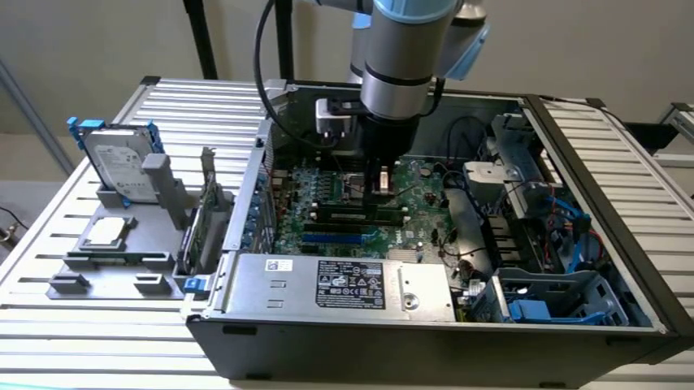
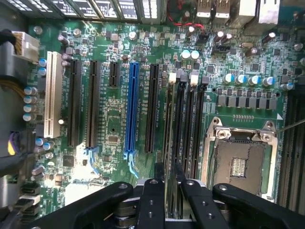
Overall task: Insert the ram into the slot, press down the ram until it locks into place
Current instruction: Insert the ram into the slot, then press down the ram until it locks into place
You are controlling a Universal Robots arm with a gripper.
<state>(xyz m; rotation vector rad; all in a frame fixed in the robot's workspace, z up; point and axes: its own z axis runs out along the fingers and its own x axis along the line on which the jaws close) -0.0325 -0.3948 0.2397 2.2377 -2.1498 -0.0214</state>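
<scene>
The ram (image 1: 349, 214) is a thin green stick with black chips, standing on edge along the row of black memory slots (image 1: 358, 222) on the motherboard. In the wrist view I look straight down its narrow edge, the ram (image 2: 168, 124) lying along the outermost slot, with the other parallel slots (image 2: 190, 124) beside it. White end clips (image 2: 172, 76) show at the slots' far end. My gripper (image 2: 169, 174) straddles the stick near its middle, one black finger on each side, shut on it. From outside, the gripper (image 1: 379, 193) hangs straight down into the open case.
A blue slot (image 2: 132, 105) and black expansion slots lie beside the ram; the CPU socket (image 2: 238, 162) sits on the other side. Case walls, the power supply (image 1: 336, 280) and cables (image 1: 542, 211) ring the board. A hard drive (image 1: 114, 166) stands on a grey fixture outside.
</scene>
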